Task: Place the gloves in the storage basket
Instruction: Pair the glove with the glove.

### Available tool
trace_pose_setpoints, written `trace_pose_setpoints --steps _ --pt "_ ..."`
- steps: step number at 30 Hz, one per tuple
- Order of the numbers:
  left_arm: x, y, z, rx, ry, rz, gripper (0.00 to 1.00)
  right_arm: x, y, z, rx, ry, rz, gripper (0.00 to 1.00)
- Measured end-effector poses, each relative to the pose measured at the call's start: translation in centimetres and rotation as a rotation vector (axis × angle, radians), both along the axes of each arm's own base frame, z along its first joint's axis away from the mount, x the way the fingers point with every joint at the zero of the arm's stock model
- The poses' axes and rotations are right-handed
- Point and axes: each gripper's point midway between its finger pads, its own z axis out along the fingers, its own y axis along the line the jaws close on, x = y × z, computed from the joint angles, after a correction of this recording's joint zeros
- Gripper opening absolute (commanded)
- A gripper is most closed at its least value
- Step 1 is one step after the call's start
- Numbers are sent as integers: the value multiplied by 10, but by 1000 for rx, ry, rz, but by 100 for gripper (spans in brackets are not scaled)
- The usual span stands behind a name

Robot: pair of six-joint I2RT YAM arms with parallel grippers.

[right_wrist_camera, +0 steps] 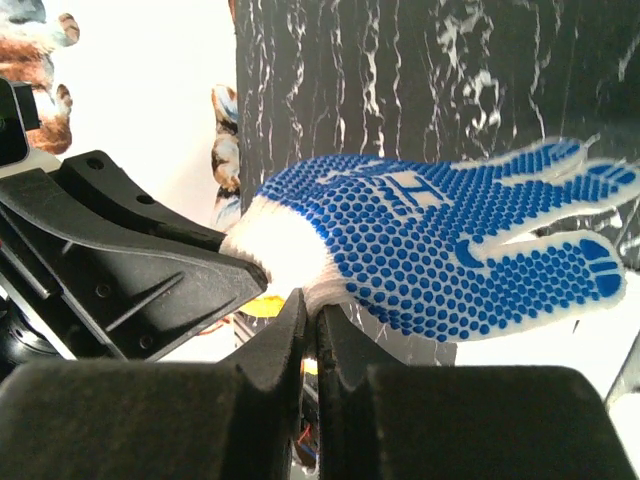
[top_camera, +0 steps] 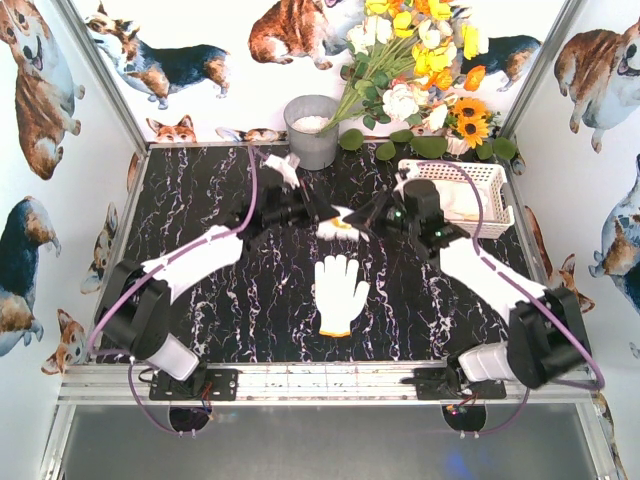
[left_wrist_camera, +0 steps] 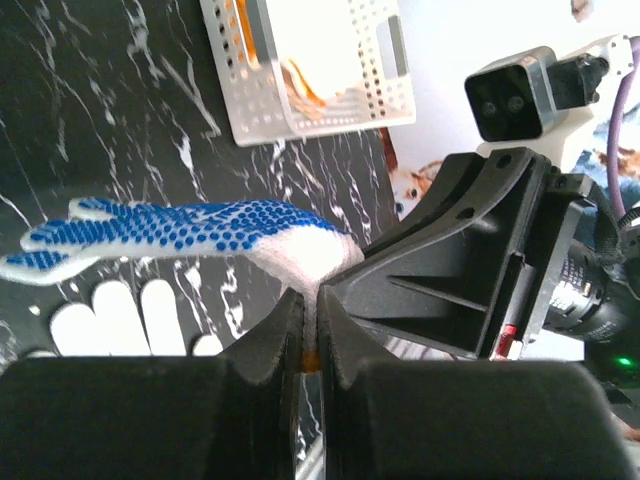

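A white glove with a blue-dotted palm (left_wrist_camera: 200, 228) hangs over the middle of the table, held by both arms. My left gripper (left_wrist_camera: 310, 300) is shut on its white cuff. My right gripper (right_wrist_camera: 312, 305) is shut on the same cuff, with the dotted palm (right_wrist_camera: 450, 240) spreading out to the right. From above, the two grippers meet at the glove (top_camera: 343, 228). A plain white glove with a yellow cuff (top_camera: 339, 290) lies flat just in front. The white storage basket (top_camera: 490, 175) stands at the back right with glove fabric inside.
A grey metal bucket (top_camera: 312, 130) stands at the back centre, with a bunch of flowers (top_camera: 420, 70) to its right. A small white piece (top_camera: 283, 165) of my left arm shows next to the bucket. The basket's perforated wall (left_wrist_camera: 330, 118) shows beyond the held glove.
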Motion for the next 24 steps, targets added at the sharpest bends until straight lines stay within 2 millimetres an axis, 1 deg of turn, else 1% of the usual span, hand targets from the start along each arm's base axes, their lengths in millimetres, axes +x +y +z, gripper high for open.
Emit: trace_pose_setpoints --steps 2,5,7,10,12,14,16,20,24 --pt "15 4 5 12 -23 10 0 13 1 4 -10 -22 10 0" --pt "29 10 -1 40 -36 19 0 25 3 4 -21 -48 31 0" --pt "33 11 -12 62 -31 14 0 27 4 -4 -32 -46 45 0" --pt "34 10 -38 96 8 -2 0 27 5 -22 -52 -15 63 0" --pt "29 12 -59 116 47 -7 0 22 5 -37 -61 18 80 0" --pt "19 16 -79 134 92 -15 0 14 4 -55 -71 60 98 0" --pt "7 19 -94 142 132 -27 0 3 3 -71 -80 105 117 0" --pt "-15 16 -115 149 188 -58 0 -18 5 -91 -91 165 153 0" --pt "-37 13 -130 161 234 -81 0 -36 10 -102 -104 202 186 0"
